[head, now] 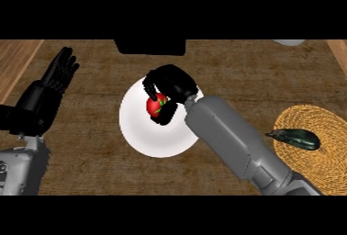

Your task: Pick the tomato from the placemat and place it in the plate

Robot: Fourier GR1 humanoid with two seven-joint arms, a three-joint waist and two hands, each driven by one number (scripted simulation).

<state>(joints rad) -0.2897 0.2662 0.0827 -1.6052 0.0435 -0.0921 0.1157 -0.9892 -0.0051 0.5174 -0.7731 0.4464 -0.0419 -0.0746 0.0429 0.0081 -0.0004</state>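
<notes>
The red tomato (156, 104) is over the white plate (143, 133) at the counter's middle, and my right hand (172, 87) curls round it from above and from the right, hiding much of it. Whether the tomato rests on the plate or hangs just above it I cannot tell. The round woven placemat (318, 151) lies at the right, well apart from that hand. My left hand (49, 87) stands open at the left edge, fingers up, resting.
A dark green vegetable (294, 138) lies on the placemat's left part. A black object (150, 47) sits at the back, just behind the plate. A pale object (290, 42) shows at the back right. Lighter wooden strips border the counter at both sides.
</notes>
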